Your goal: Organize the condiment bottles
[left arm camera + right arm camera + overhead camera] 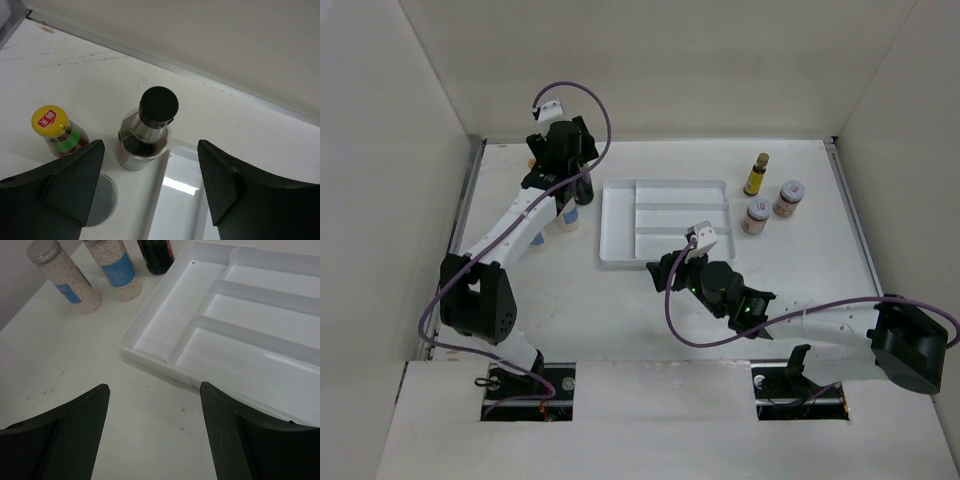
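The tall dark-liquid bottle (157, 106) with a black cap stands upright just ahead of my open left gripper (151, 148), between the finger lines, untouched. The red-green bottle with a yellow cap (51, 123) stands to its left. A grey spice-jar lid (104, 199) shows by the left finger. From above, the left gripper (562, 155) hovers over this cluster at the tray's far-left corner. My right gripper (662, 270) is open and empty above bare table at the tray's near edge. Two blue-labelled spice jars (66, 279) (118, 267) stand left of the tray.
The white divided tray (660, 200) lies mid-table and holds nothing; it also shows in the right wrist view (250, 355) and the left wrist view (182, 205). Right of it stand a tiny yellow bottle (756, 175) and two pale-lidded jars (788, 198) (755, 216). White walls enclose the table.
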Available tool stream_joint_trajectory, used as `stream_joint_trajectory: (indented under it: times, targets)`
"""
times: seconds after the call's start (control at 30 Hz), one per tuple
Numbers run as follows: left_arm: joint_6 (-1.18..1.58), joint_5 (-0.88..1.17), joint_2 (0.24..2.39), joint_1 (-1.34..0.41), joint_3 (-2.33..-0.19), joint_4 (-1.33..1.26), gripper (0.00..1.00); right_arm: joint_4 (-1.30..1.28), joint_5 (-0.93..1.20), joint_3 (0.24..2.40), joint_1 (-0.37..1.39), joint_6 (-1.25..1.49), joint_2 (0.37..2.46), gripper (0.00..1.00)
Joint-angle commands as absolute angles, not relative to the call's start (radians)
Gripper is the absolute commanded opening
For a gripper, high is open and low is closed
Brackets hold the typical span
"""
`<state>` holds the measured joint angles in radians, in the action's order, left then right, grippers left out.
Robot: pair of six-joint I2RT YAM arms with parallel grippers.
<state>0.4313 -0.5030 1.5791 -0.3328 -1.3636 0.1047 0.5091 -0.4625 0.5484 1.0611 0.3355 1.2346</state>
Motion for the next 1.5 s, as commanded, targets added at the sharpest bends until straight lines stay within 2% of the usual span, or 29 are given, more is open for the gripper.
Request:
stream_joint_trajectory:
  times: [0.0,0.13,0.23,0.57,0.67,0.83,0.97,1.47]
  targets:
    - [0.396,-0.486,1.615,-0.301,-1.453,0.115,0.74,0.545,-0.460,0.572,1.061,0.319,1.230,0.80]
    - [0.379,-0.483,1.676,-0.288,-1.502,0.098,0.71,0.551,-0.460,0.569,1.061,0.319,1.235,0.79]
    - [0.365,-0.477,1.724,-0.283,-1.545,0.095,0.64,0.552,-0.462,0.569,1.061,0.318,1.233,0.79]
    - [0.359,-0.482,1.792,-0.285,-1.585,0.095,0.58,0.554,-0.462,0.563,1.061,0.313,1.226,0.79]
    - [0.357,-0.485,1.805,-0.285,-1.592,0.086,0.49,0.546,-0.465,0.563,1.061,0.311,1.215,0.79]
    - [0.336,-0.498,1.813,-0.288,-1.606,0.084,0.26,0.554,-0.459,0.555,1.059,0.314,1.218,0.79]
    - [0.325,-0.520,1.798,-0.294,-1.621,0.071,0.18,0.554,-0.460,0.561,1.061,0.311,1.227,0.80]
    - [0.250,-0.531,1.700,-0.329,-1.738,0.029,0.13,0.557,-0.462,0.555,1.059,0.316,1.224,0.80]
